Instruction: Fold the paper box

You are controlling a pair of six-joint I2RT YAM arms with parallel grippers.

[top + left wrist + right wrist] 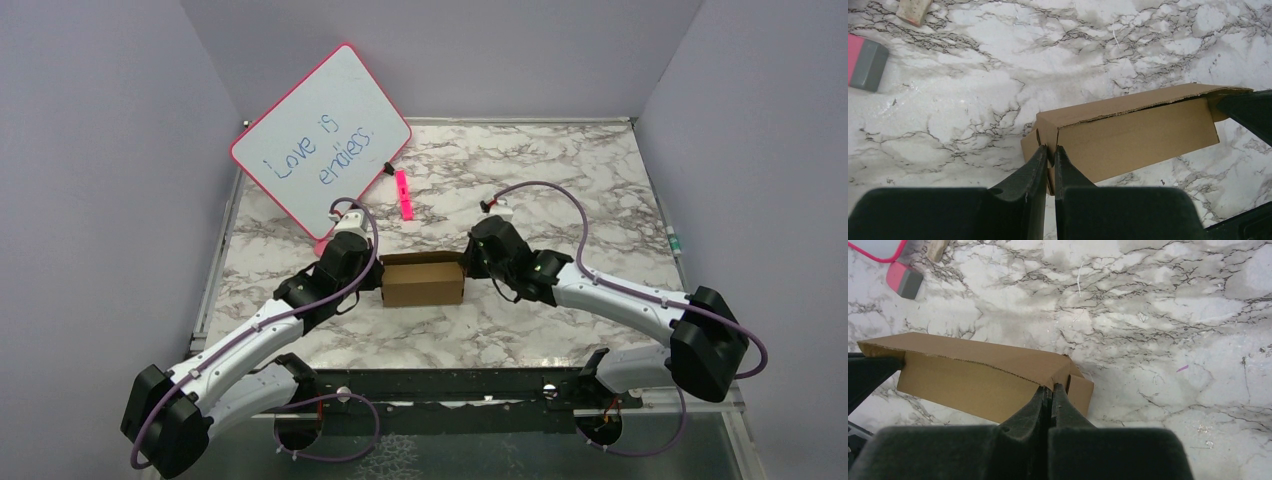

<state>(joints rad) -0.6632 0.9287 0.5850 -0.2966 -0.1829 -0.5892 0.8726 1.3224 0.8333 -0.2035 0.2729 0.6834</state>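
The paper box [424,282] is a small brown cardboard box lying on the marble table between my two arms. My left gripper [378,277] is at its left end. In the left wrist view the left gripper [1050,152] is closed down on a thin cardboard end flap of the box [1133,135]. My right gripper [466,268] is at the box's right end. In the right wrist view the right gripper [1049,390] is shut, its tips against the end corner of the box [973,380] beside a small side flap. The top panel's long edge stands slightly raised.
A pink-framed whiteboard [322,140] leans at the back left, with a pink marker [404,195] and a small dark object [388,167] beside it. A pink and grey object [865,62] lies near the box's far-left side. Purple walls close the sides and back.
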